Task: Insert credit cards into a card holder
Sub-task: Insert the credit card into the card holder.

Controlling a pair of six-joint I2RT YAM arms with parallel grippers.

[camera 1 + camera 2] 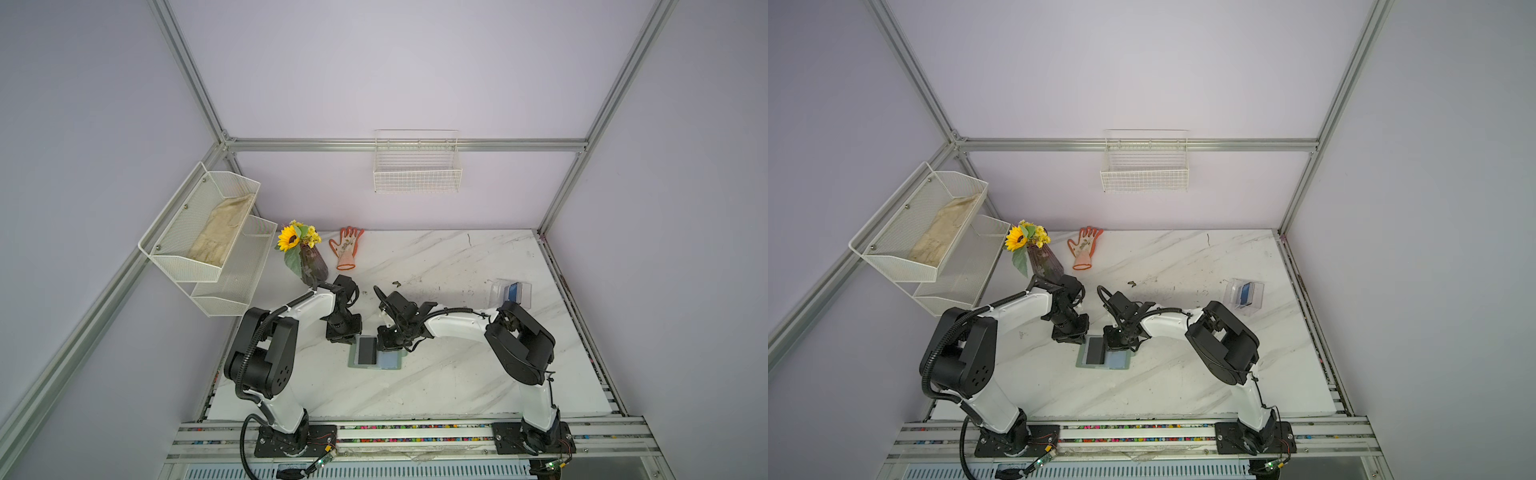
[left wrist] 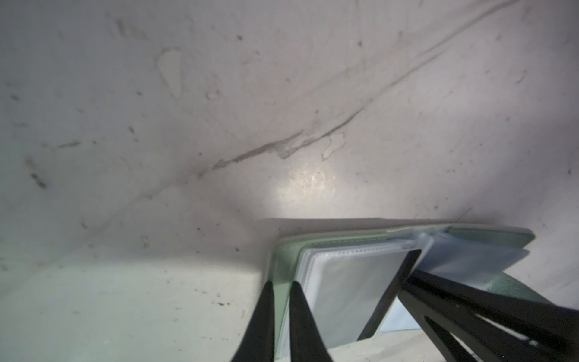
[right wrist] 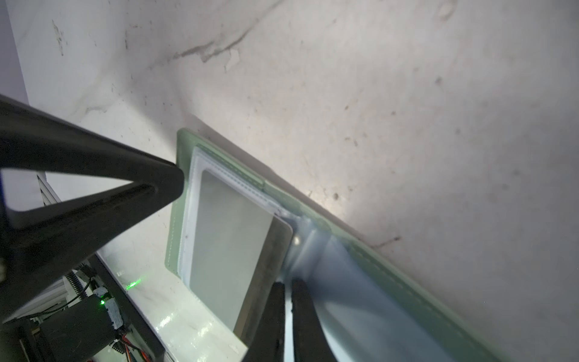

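The sage-green card holder (image 1: pixel 390 360) (image 1: pixel 1119 360) lies open on the marble table between my two arms. A black credit card (image 1: pixel 368 350) (image 2: pixel 354 288) (image 3: pixel 232 244) sits mostly inside its left clear sleeve, with a dark edge showing at the spine. My left gripper (image 2: pixel 282 283) (image 1: pixel 347 340) is shut on the holder's outer green cover edge (image 2: pixel 288 250). My right gripper (image 3: pixel 287 283) (image 1: pixel 386 347) is shut, its tips at the spine beside the card's exposed edge. Whether it pinches a sleeve I cannot tell. A blue credit card (image 1: pixel 514 292) (image 1: pixel 1246 293) stands in a clear box.
The clear plastic box (image 1: pixel 498 291) stands at the back right of the table. A vase with a sunflower (image 1: pixel 309 262) and an orange glove (image 1: pixel 347 247) are at the back left. Wire racks (image 1: pixel 208 232) hang on the left wall, a wire basket (image 1: pixel 417 166) on the back wall.
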